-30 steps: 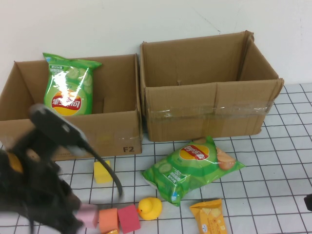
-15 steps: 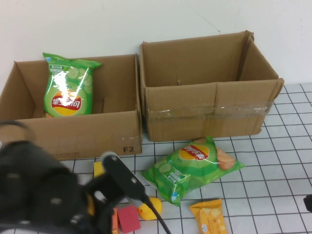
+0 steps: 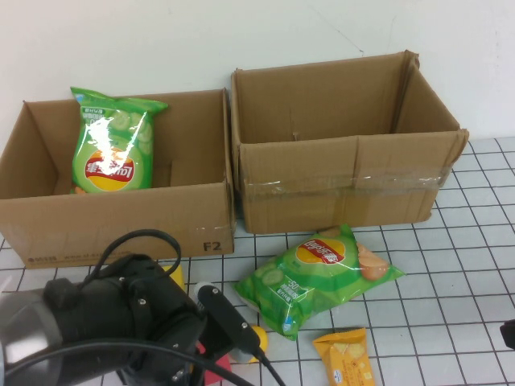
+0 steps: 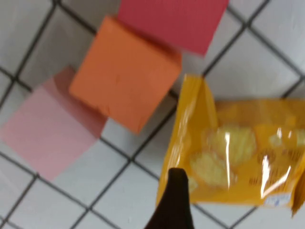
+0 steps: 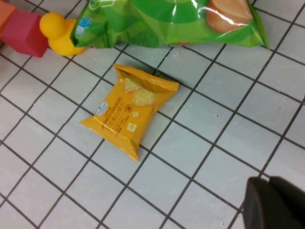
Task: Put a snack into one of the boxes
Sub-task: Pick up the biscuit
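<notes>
Moved: left gripper (image 4: 174, 200) has swung to the table's near left edge, jaws released above a yellow snack packet (image 4: 233, 152).
Right gripper (image 5: 276, 202): near right edge, jaws clenched, empty.
Boxes: two.
Green chip bags: two, one (image 3: 111, 141) boxed, one (image 3: 322, 273) on the table (image 3: 451, 281).
Yellow snack packets: two; the other (image 3: 346, 358) lies beyond the grippers.

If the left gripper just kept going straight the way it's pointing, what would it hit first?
Probably the small yellow snack packet: the left gripper, open, points down at it, just beside the orange block. How far above it hangs is unclear.
</notes>
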Available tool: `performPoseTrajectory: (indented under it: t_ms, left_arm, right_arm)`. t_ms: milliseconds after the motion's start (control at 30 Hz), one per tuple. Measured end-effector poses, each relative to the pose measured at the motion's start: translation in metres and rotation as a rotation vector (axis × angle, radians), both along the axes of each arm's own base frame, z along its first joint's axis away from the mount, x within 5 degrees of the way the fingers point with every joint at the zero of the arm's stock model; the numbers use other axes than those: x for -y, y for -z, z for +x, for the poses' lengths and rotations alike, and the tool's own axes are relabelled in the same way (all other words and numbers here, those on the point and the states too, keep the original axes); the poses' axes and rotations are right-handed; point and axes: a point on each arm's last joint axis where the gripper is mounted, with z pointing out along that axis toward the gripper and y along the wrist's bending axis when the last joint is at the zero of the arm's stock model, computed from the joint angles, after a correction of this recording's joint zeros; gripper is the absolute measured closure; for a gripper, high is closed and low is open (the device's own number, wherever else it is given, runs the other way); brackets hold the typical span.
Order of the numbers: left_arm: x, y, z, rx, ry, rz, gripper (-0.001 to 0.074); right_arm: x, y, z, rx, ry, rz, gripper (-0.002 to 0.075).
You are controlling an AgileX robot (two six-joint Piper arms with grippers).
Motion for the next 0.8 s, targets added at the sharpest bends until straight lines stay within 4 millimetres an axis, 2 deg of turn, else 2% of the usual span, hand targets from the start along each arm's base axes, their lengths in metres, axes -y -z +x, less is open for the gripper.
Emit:
performPoseTrajectory:
  t_ms: [800]
  left_arm:
    - [0.0057,0.0026,0.0005,-0.006,-0.045,-0.056,0.016]
  right_arm:
    - [-0.0017,-0.0015,0.0004,0.011,-0.008,0.022,0.0727]
